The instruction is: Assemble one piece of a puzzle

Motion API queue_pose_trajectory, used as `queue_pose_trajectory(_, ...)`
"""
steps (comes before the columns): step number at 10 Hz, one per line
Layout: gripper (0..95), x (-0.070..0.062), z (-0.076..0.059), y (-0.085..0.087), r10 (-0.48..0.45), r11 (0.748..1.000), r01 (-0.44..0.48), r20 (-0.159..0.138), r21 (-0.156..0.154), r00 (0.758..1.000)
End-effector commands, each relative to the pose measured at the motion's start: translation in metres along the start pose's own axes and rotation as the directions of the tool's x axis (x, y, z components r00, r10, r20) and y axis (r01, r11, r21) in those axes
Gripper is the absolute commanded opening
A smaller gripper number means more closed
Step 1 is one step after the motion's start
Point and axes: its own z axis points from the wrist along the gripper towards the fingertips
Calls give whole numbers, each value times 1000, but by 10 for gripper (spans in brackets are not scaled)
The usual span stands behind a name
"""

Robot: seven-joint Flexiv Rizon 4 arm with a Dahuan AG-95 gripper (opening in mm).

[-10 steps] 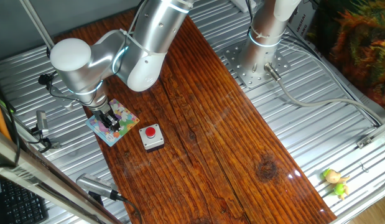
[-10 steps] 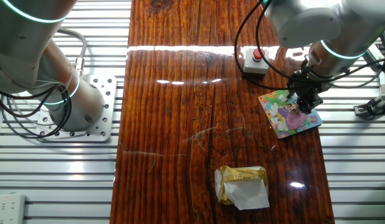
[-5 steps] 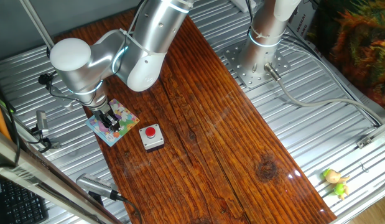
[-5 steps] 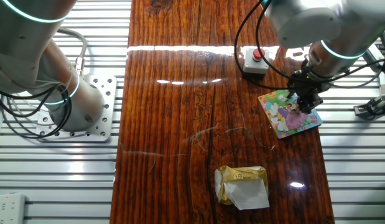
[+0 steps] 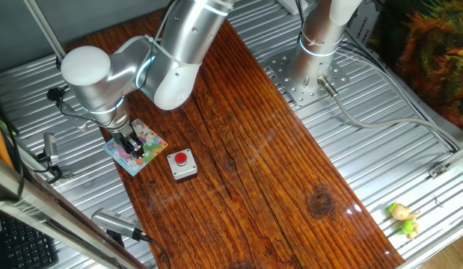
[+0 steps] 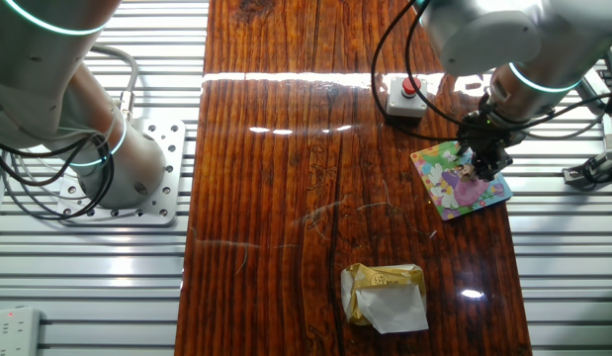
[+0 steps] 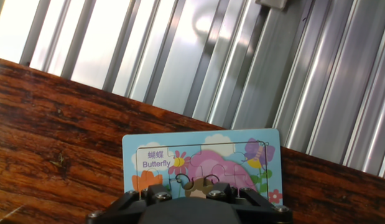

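Down on the puzzle [image 6: 461, 179] the gripper [image 6: 483, 166] presses; its grasp and the piece are hidden, so seating looks underway, unconfirmed; release and withdrawal remain.

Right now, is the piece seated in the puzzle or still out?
Cannot tell: the gripper sits low over the puzzle and hides that spot in every view.

claw [image 5: 134, 147] on puzzle [image 5: 149, 140], red-button box [image 5: 182, 165] just beside

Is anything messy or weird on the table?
A crumpled gold-and-white wrapper lies on the wooden table, apart from the puzzle and the grey button box. It looks like litter. Nothing looks spilled or broken.
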Motion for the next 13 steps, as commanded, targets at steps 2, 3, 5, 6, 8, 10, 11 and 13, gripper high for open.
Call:
queue_pose_trajectory(2, 0, 0, -1, 0, 4, 1000, -4, 1, 3, 1000)
queue_pose_trajectory(3, 0, 0, -1, 0, 5, 1000, -5, 1, 4, 1000)
queue_pose_trajectory(5, 0, 1, -1, 0, 8, 1000, -8, 1, 5, 1000)
queue_pose_trajectory(6, 0, 1, -1, 0, 8, 1000, -8, 1, 6, 1000)
queue_pose_trajectory(8, 0, 1, -1, 0, 10, 1000, -10, 2, 5, 1000)
queue_pose_trajectory(10, 0, 1, 0, 0, 13, 1000, -13, 3, 5, 1000)
queue_pose_trajectory(11, 0, 1, 0, 1, 12, 1000, -12, 3, 6, 1000)
queue_pose_trajectory(13, 0, 1, 0, 1, 12, 1000, -12, 3, 5, 1000)
